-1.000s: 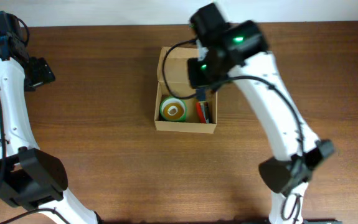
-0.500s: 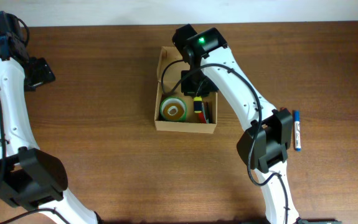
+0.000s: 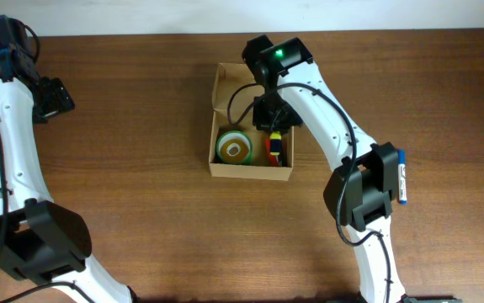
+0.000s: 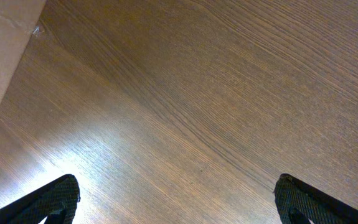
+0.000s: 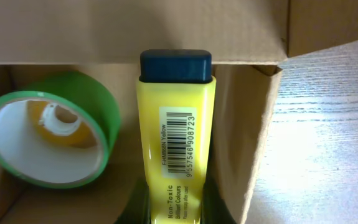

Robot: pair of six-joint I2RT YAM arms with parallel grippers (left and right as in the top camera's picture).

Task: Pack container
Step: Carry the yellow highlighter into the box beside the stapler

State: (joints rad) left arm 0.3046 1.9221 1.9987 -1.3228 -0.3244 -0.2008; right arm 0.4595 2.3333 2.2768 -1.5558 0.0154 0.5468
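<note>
The right fingers (image 5: pixel 136 208) pinch a yellow highlighter (image 5: pixel 175 137), cap-end down inside the container (image 3: pixel 250 171) directly beneath them. A green tape roll (image 5: pixel 94 102) sits just beside it. If the highlighter is let go tilted, it could prop against the roll or the wall and block the lid. The left fingers (image 4: pixel 54 199) are spread and empty above the table (image 4: pixel 197 93).

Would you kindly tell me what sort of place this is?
Likely a robotics lab bench: a wooden table, two robot arms, and a cardboard container with tape and a yellow marker.
</note>
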